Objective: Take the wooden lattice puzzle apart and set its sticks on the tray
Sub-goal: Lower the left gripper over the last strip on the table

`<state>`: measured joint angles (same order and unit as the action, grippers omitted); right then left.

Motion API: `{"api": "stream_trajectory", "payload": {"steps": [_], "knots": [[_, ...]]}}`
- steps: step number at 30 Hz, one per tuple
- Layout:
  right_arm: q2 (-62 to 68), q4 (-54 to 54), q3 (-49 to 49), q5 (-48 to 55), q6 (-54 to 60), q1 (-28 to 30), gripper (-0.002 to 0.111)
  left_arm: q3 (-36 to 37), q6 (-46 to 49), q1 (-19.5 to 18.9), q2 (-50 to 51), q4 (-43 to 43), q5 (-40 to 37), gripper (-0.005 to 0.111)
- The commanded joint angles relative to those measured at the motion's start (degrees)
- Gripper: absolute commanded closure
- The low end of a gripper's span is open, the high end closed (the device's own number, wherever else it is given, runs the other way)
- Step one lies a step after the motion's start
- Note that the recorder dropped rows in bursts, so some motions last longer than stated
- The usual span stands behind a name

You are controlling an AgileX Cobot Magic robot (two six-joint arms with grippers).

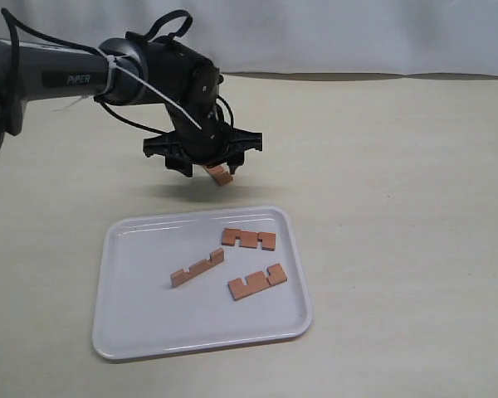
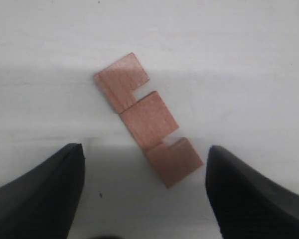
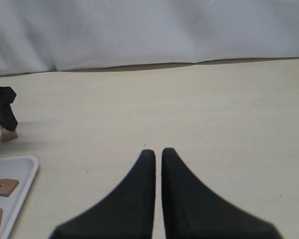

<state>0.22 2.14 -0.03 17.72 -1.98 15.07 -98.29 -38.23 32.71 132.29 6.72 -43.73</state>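
No assembled lattice puzzle shows, only single reddish-brown notched sticks. One stick (image 2: 147, 122) lies flat on the table just behind the tray, also seen as the stick (image 1: 220, 174) under the left arm. My left gripper (image 2: 144, 148) hovers over it, open, its fingers wide on either side of the stick's near end without touching it. On the white tray (image 1: 133, 319) lie three sticks: one (image 1: 249, 239) at the back, one (image 1: 197, 268) in the middle, one (image 1: 257, 281) toward the right. My right gripper (image 3: 154, 150) is shut on nothing above bare table and is outside the exterior view.
The left arm's dark body (image 1: 83, 75) reaches in from the upper left. A white cloth backdrop (image 3: 149, 30) borders the table's far edge. The tray's corner (image 3: 27, 167) shows in the right wrist view, well to one side of the right gripper.
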Motion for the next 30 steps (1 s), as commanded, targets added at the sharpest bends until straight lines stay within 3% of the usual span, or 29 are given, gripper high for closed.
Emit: {"api": "stream_trajectory", "payload": {"steps": [1, 4, 7, 11, 20, 24, 30], "knots": [[-0.2, 0.1, 0.0, -0.7, 0.3, 0.1, 0.104, -5.6, -0.4, 2.1, 0.3, 8.6, -6.4, 0.042], [-0.2, 0.1, 0.0, -0.7, 0.3, 0.1, 0.104, -11.0, 0.0, 4.2, 0.3, 14.6, -14.8, 0.042], [-0.2, 0.1, 0.0, -0.7, 0.3, 0.1, 0.104, -14.2, 2.4, 3.3, 1.1, 7.0, -17.5, 0.042], [-0.2, 0.1, 0.0, -0.7, 0.3, 0.1, 0.104, -15.1, 2.0, 3.3, 4.3, 5.9, -18.9, 0.042], [-0.2, 0.1, 0.0, -0.7, 0.3, 0.1, 0.104, -15.1, -2.6, 4.0, 6.1, 6.7, -14.2, 0.042], [-0.2, 0.1, 0.0, -0.7, 0.3, 0.1, 0.104, -15.1, -6.2, 5.1, 6.2, 14.5, -14.8, 0.042], [-0.2, 0.1, 0.0, -0.7, 0.3, 0.1, 0.104, -15.1, -6.7, 5.3, 7.0, 12.3, -13.8, 0.042]]}}
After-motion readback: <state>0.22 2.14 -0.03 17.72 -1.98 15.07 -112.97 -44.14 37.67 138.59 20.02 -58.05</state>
